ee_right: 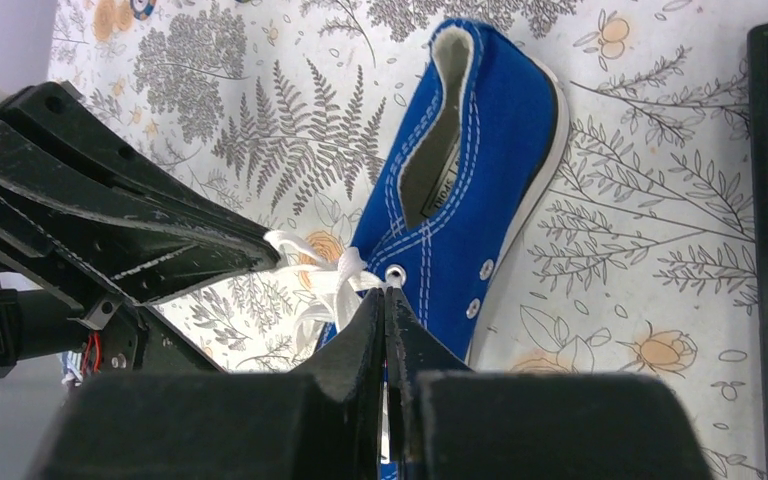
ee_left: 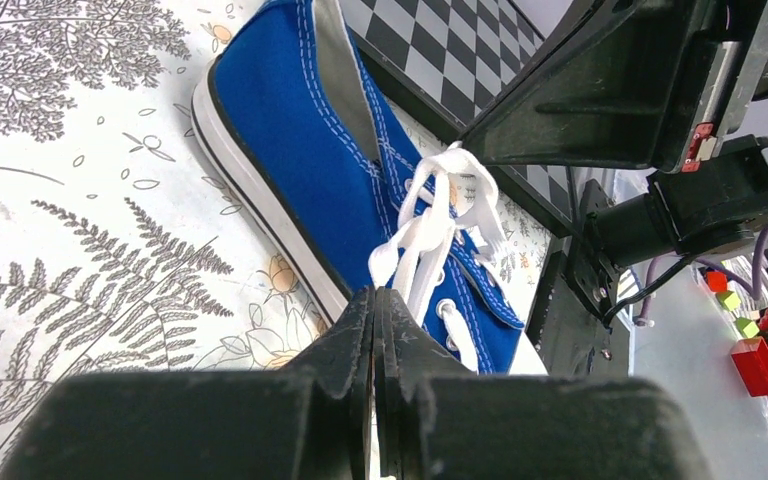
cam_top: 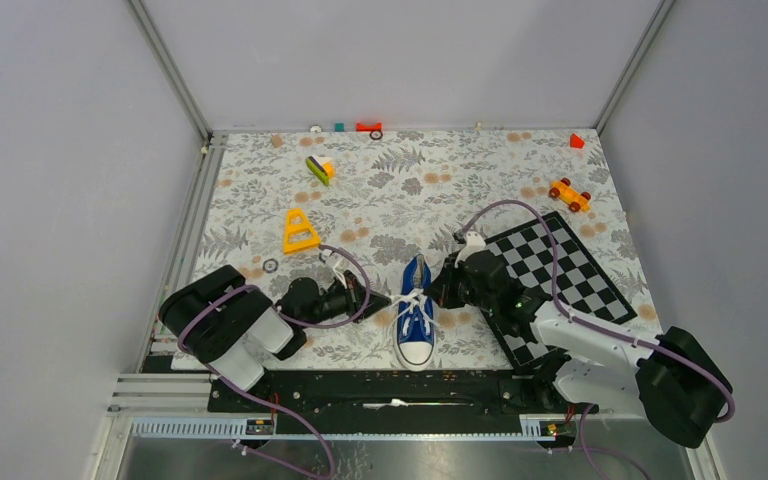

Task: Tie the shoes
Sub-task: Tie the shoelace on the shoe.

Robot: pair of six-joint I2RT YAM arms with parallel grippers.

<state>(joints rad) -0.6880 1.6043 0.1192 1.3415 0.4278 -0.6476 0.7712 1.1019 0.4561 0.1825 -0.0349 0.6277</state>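
Small blue canvas sneaker [cam_top: 416, 328] lies on the floral worktop [cam_top: 410, 180], toe toward the arm bases. Left gripper [ee_left: 375, 298] and right gripper [ee_right: 384, 298] have their jaws pressed together, each apparently pinching the white laces [ee_left: 430, 225]. Step, likely: cinching the knot. Next move calls for an even outward pull.

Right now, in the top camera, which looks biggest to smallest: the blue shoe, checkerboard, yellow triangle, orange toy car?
1. checkerboard mat
2. blue sneaker
3. yellow triangle and orange toy car look about alike. The car sits farther back, so I won't rank them.
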